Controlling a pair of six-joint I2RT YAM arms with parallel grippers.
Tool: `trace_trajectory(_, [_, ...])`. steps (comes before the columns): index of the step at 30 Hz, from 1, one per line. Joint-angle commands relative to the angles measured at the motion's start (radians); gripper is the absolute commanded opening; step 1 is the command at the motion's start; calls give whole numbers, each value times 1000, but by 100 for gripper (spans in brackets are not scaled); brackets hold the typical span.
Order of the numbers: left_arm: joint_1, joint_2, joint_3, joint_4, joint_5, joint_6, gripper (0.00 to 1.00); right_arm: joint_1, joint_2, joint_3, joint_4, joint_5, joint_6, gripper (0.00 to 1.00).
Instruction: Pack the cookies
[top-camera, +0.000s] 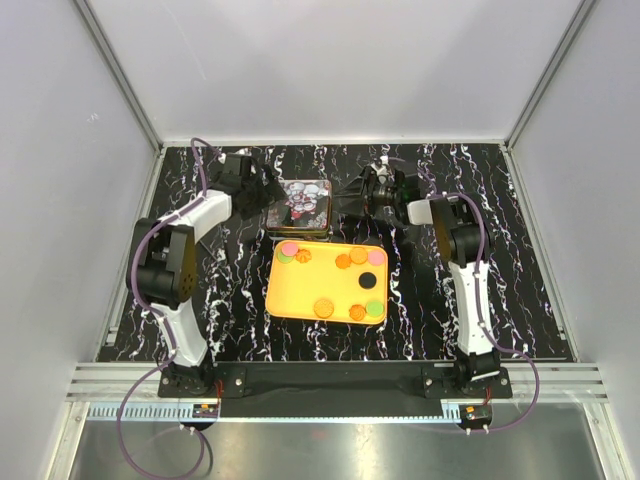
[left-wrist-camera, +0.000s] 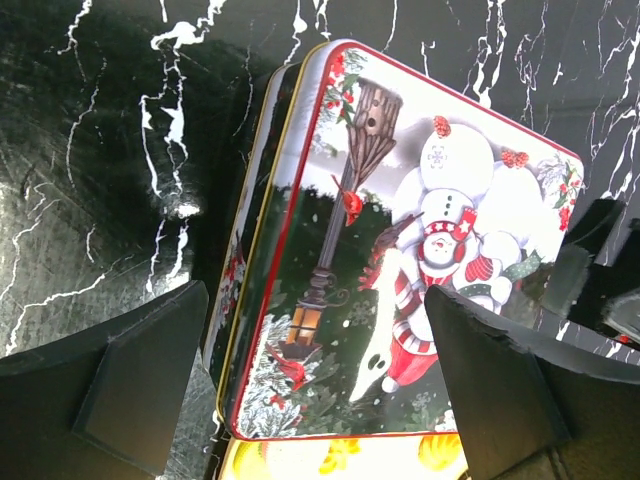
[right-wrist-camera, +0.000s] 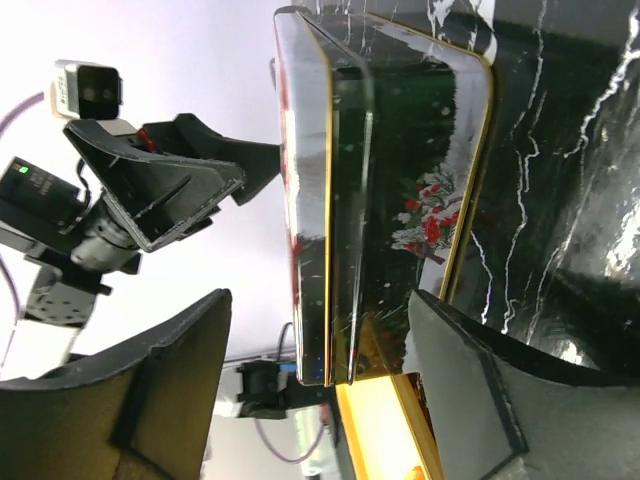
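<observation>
— So, from above, where are the cookies (top-camera: 324, 307)?
— Loose on a yellow-orange tray (top-camera: 285, 300) mid-tabletop (top-camera: 500, 300): mostly orange-tan, with some pink and green and one black. A closed Christmas tin (top-camera: 300, 205) sits just behind the tray's far edge. The left pincer (top-camera: 265, 190) is just left of the tin and the right pincer (top-camera: 352, 197) just right of it.
— And the left wrist view?
— The left pincer (left-wrist-camera: 315, 300) is spread wide over the tin (left-wrist-camera: 420, 200). Its lid is printed with a snowman in a red scarf, a lit lamp post, a birdhouse and red birds. A sliver of tray (left-wrist-camera: 290, 462) shows below.
— Right wrist?
— The right pincer (right-wrist-camera: 320, 300) is spread too, pinching nothing, and faces the tin's (right-wrist-camera: 400, 150) side wall. The lid is seated. The left pincer (right-wrist-camera: 170, 190) shows beyond, and the tray (right-wrist-camera: 385, 440) edge below.
</observation>
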Motion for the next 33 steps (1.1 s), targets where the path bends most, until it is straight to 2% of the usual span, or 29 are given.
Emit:
trace_trajectory(1, [-5, 10, 46, -9, 0, 26, 97, 9, -94, 5, -152, 45, -163, 80])
trace_trajectory(7, [-18, 28, 91, -36, 7, 41, 97, 47, -107, 83, -405, 125, -339, 81])
trace_trajectory(10, [-19, 30, 97, -41, 9, 43, 97, 61, -105, 116, -470, 153, -384, 81])
trace_trajectory(19, [-38, 31, 130, -62, 21, 50, 97, 89, -97, 153, -520, 180, -410, 80])
trace_trajectory(25, [-50, 28, 152, -81, 27, 55, 97, 90, -105, 148, -519, 190, -402, 70])
trace_trajectory(33, [-64, 31, 172, -93, 35, 63, 96, 90, -131, 130, -508, 203, -399, 69])
